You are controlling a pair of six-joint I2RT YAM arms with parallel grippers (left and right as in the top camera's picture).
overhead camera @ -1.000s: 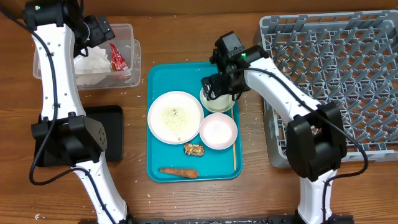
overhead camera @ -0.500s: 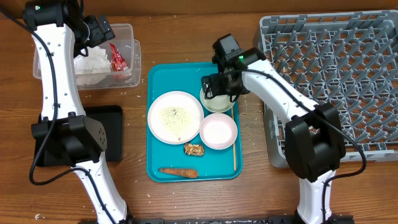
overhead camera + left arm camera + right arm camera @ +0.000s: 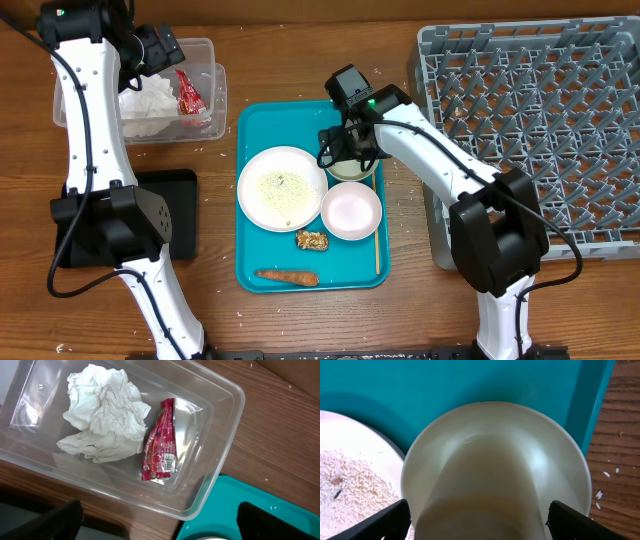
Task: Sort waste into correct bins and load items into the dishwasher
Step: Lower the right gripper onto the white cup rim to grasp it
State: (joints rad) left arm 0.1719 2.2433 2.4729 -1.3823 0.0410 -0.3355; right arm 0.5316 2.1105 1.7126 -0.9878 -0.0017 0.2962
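A cream cup [image 3: 353,169] stands upright on the teal tray [image 3: 250,130], beside a white plate with rice [image 3: 282,188] and a pink bowl [image 3: 351,211]. My right gripper [image 3: 340,150] is open and low over the cup; in the right wrist view the cup [image 3: 490,470] fills the gap between the two fingers [image 3: 477,520]. My left gripper [image 3: 160,45] is open and empty above the clear bin [image 3: 205,48], which holds a crumpled tissue [image 3: 105,415] and a red wrapper [image 3: 160,450]. A carrot [image 3: 287,277] and a food scrap [image 3: 312,240] lie at the tray's front.
The grey dish rack [image 3: 540,130] stands at the right. A black bin [image 3: 170,215] sits left of the tray. A chopstick [image 3: 377,240] lies along the tray's right edge. Rice grains are scattered on the wood next to the tray.
My right gripper has turned slightly over the cup, and now straddles it. The left arm has not moved.
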